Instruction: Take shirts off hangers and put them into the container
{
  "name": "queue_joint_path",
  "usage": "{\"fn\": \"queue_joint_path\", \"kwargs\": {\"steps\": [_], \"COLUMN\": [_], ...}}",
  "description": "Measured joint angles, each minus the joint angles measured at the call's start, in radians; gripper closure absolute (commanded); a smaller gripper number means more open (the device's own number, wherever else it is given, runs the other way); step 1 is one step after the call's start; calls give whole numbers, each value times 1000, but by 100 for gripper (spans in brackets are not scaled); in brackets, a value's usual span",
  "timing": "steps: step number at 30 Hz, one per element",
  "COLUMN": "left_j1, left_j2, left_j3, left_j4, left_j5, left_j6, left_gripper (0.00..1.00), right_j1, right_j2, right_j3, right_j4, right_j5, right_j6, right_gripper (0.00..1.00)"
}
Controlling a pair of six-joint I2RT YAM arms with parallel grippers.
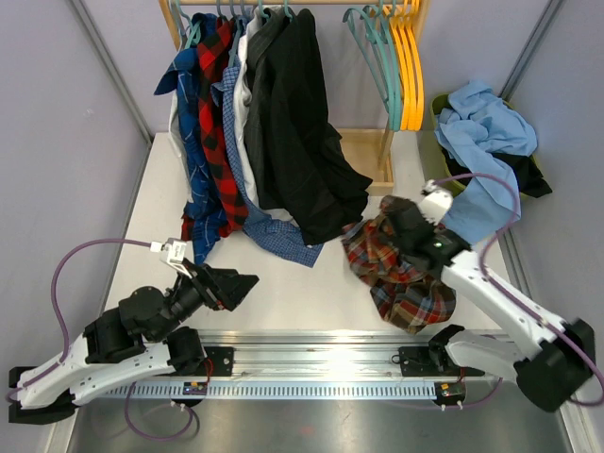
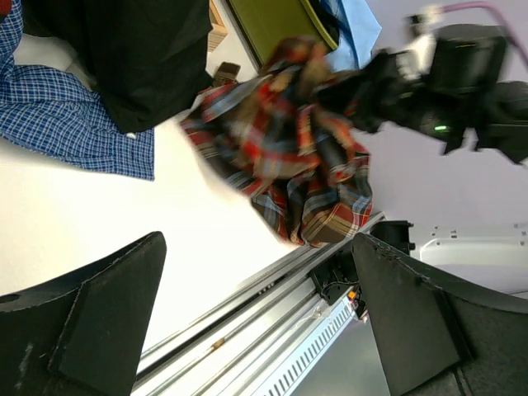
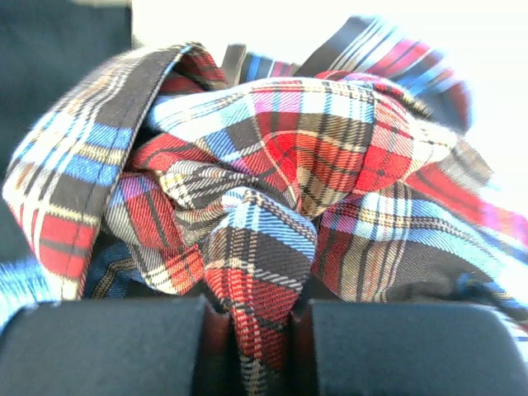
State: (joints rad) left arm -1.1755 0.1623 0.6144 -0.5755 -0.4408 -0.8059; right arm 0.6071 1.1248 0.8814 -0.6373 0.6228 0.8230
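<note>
A brown-red plaid shirt [image 1: 404, 274] hangs in a bunch from my right gripper [image 1: 404, 225], off its hanger, drooping toward the table on the right. In the right wrist view the gripper [image 3: 256, 330] is shut on a fold of this shirt [image 3: 313, 148]. The left wrist view shows the shirt [image 2: 289, 157] too. My left gripper [image 1: 242, 283] hovers high at the near left, open and holding nothing [image 2: 256, 318]. The olive-green container [image 1: 442, 106] stands at the far right with a light blue shirt [image 1: 486, 132] spilling over its rim. Black [image 1: 297, 132], blue plaid [image 1: 193, 142] and red-black plaid [image 1: 217, 104] shirts hang on the rail.
Empty teal hangers [image 1: 373, 52] and orange hangers [image 1: 408, 66] hang on the rail's right end. The rack's wooden base [image 1: 363, 151] sits behind the black shirt. A blue check shirt [image 1: 276, 234] trails onto the table. The metal rail [image 1: 311, 354] runs along the near edge.
</note>
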Motion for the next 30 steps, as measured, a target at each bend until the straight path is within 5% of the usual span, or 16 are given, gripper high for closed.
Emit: {"fn": "queue_joint_path", "kwargs": {"steps": [5, 11, 18, 28, 30], "left_j1": [0, 0, 0, 0, 0], "left_j2": [30, 92, 124, 124, 121], "left_j3": [-2, -2, 8, 47, 58], "left_j4": [20, 56, 64, 69, 62], "left_j5": [5, 23, 48, 66, 68], "left_j6": [1, 5, 13, 16, 16], "left_gripper": [1, 1, 1, 1, 1], "right_j1": [-110, -186, -380, -525, -525], "right_j2": [-222, -245, -6, 580, 595], "right_j3": [92, 259, 632, 1728, 1749], "right_j4": [-113, -133, -29, 176, 335], "right_j5": [126, 195, 179, 154, 166], "right_j6": [-83, -206, -393, -620, -683], "right_gripper": [100, 100, 100, 100, 100]}}
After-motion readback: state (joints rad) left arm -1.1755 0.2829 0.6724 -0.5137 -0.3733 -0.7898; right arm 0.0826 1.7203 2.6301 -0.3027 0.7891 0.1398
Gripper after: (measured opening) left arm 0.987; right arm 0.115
